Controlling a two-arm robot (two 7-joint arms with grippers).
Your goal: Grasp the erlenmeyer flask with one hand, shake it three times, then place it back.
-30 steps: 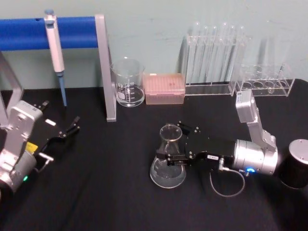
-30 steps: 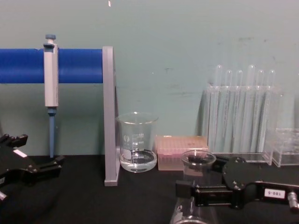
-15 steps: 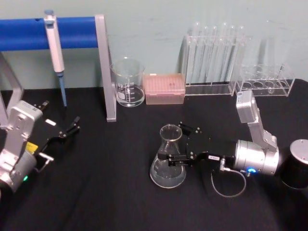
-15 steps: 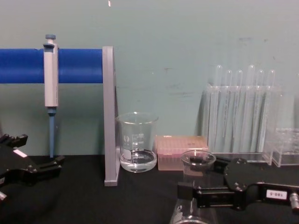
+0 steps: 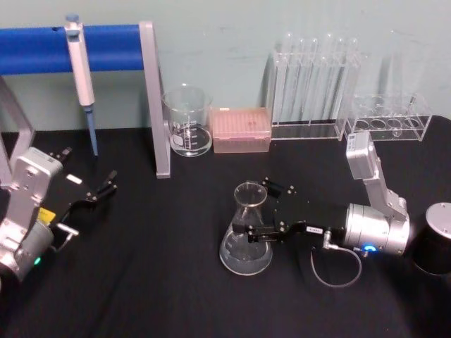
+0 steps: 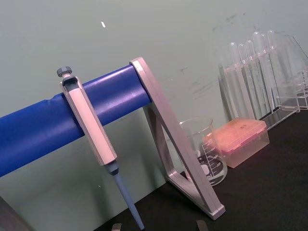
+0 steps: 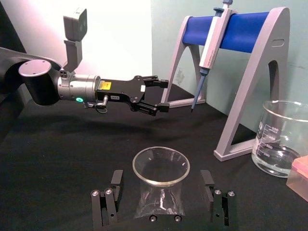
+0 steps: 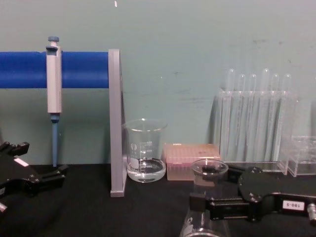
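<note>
Two spread jaws of the right gripper (image 7: pixel 161 178) flanked the erlenmeyer flask (image 5: pixel 245 248) at its neck, not touching; a beaker (image 5: pixel 187 130) stood well behind; left gripper (image 5: pixel 107 184) parked, fingers apart.

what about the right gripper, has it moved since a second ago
Yes, slightly. In the chest view the right gripper has slid toward the robot's right, relative to the pink tip box behind it; its open fingers straddle the erlenmeyer flask. Left gripper parked.

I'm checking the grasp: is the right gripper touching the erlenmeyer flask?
Apart. In the right wrist view, the open right gripper straddles the erlenmeyer flask, dark gaps showing beside both fingers.
</note>
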